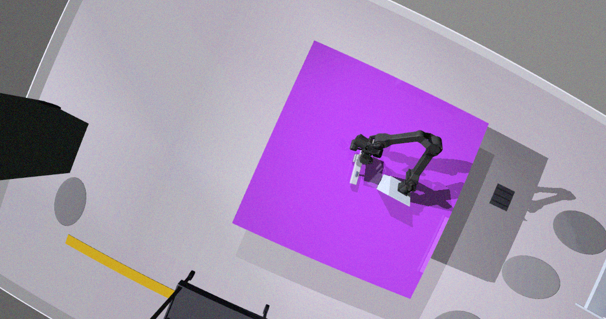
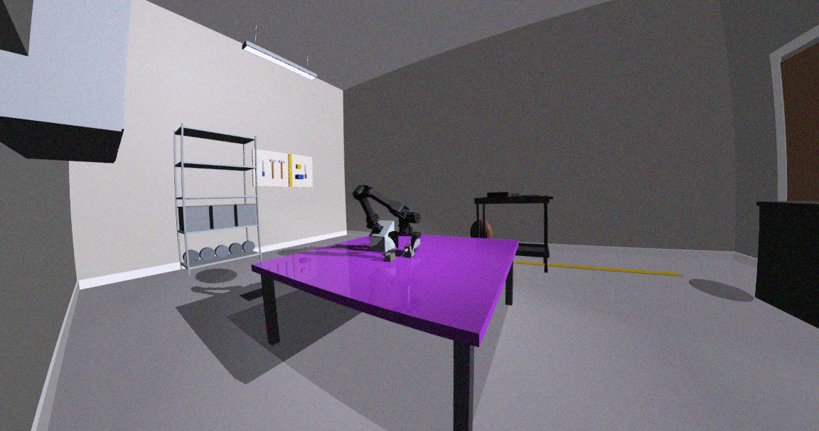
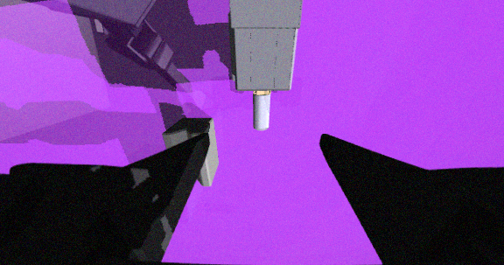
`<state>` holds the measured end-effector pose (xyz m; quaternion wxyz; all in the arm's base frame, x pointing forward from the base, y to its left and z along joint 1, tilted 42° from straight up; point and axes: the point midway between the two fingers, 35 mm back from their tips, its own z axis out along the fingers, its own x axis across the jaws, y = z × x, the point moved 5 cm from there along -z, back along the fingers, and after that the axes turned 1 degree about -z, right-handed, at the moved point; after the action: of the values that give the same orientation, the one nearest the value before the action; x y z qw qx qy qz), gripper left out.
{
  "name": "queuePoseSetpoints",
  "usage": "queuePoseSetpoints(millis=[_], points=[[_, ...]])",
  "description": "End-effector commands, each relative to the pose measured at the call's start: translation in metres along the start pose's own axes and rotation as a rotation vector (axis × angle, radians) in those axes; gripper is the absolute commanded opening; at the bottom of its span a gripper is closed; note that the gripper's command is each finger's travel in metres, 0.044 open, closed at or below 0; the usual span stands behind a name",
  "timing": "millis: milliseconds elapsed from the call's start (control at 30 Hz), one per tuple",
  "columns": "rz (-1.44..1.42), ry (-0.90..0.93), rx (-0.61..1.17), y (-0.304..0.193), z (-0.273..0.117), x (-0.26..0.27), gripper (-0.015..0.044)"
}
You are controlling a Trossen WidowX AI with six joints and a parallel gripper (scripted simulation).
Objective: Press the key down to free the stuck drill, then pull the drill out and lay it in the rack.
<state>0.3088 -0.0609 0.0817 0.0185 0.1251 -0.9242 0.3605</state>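
Observation:
My gripper (image 3: 264, 138) is open and empty, above the table. In the wrist view its fingertips stand left and right just below the white drill (image 3: 261, 112). The drill's short cylinder sticks out of a brass collar at the end of the long grey holder (image 3: 265, 58) (image 1: 353, 178) (image 2: 409, 251). A small blue-grey key (image 1: 357, 173) shows on the holder in the top view; it is outside the wrist view. The grey rack block (image 3: 210, 165) (image 2: 389, 257) stands beside the drill, partly hidden behind the left finger. The arm hides the rack in the top view.
A white wedge-shaped pedestal (image 1: 387, 185) (image 2: 379, 243) stands under the arm's base, beside the holder. All stand on the purple table (image 1: 292, 181) (image 2: 435, 291). Dark shadows of the arm fall across the table.

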Motion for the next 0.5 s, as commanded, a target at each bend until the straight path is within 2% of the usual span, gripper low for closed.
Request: queuePoseSetpoints(millis=[0,467], points=[[-0.007,0.008,0.001,0.002,0.006,0.001,0.0440],[-0.007,0.009,0.002,0.008,0.029,0.001,0.0440]])
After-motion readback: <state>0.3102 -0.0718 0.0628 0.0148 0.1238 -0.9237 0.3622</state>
